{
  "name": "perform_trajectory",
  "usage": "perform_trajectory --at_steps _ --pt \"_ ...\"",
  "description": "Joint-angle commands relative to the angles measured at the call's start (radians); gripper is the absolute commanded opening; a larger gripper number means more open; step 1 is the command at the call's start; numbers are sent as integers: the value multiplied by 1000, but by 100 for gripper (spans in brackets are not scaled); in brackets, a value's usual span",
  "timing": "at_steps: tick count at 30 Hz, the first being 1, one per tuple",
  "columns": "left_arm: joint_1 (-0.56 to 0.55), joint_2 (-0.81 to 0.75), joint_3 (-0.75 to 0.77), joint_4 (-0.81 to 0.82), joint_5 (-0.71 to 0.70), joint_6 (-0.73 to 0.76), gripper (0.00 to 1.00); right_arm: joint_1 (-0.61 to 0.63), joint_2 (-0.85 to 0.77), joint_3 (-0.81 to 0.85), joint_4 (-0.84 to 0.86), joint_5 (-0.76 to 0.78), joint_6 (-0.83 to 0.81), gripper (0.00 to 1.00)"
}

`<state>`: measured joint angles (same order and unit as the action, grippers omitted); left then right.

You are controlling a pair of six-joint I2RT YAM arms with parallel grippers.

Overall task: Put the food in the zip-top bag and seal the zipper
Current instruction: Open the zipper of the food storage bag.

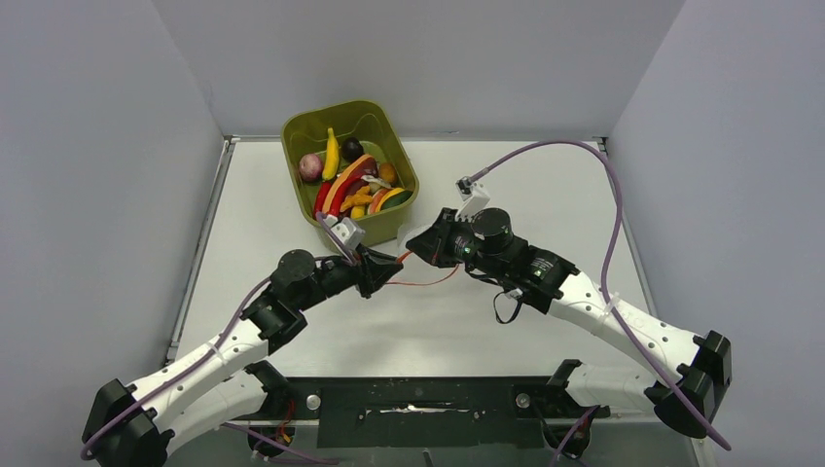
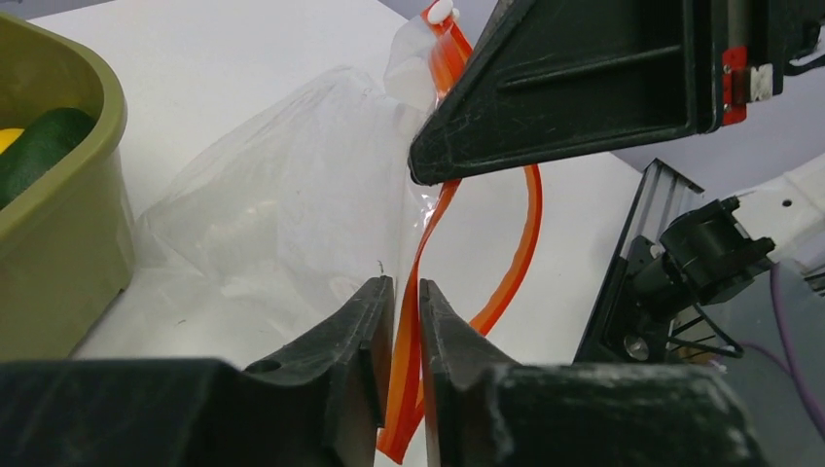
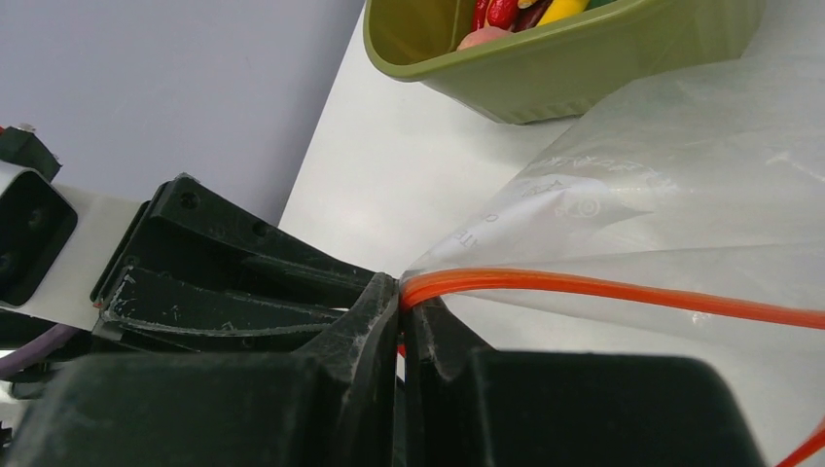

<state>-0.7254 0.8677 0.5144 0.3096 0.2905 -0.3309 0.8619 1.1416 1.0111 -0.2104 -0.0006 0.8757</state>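
While left hand (image 2: 406, 289), right hand (image 3: 401, 290) pinch zipper (image 3: 623, 290), food (image 1: 350, 181) lies in bin (image 1: 382, 230).

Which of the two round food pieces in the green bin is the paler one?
The pinkish-purple piece, lying left of the banana. The dark piece, on the banana's right, is nearly black.

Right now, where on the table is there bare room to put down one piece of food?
Bare: the table right of the bin, up to the right wall; the strip left of the left arm; the near middle between both arms. Crowded: in front of the bin, where left gripper and right gripper pinch the zipper.
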Motion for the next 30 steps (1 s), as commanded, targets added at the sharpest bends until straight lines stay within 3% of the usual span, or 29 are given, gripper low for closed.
perform_trajectory --at_steps 1,3,5,11,13,23,30 --pt "-8 14 17 105 -19 2 10 7 -21 32 28 20 0 0" --pt "-9 25 16 117 -9 -2 1 8 -31 28 18 29 2 0" --pt "-11 37 16 130 -1 -8 0 8 -44 23 10 38 3 3" --pt "-20 77 20 196 -18 -52 0 7 -105 21 -92 149 47 40" --pt "-21 98 24 216 -28 -62 0 8 -140 16 -142 205 85 45" --pt "-46 214 78 279 -48 -85 0 8 -333 -50 -468 546 367 48" --pt "-80 250 93 311 -42 -100 0 5 -370 -128 -413 575 401 49"
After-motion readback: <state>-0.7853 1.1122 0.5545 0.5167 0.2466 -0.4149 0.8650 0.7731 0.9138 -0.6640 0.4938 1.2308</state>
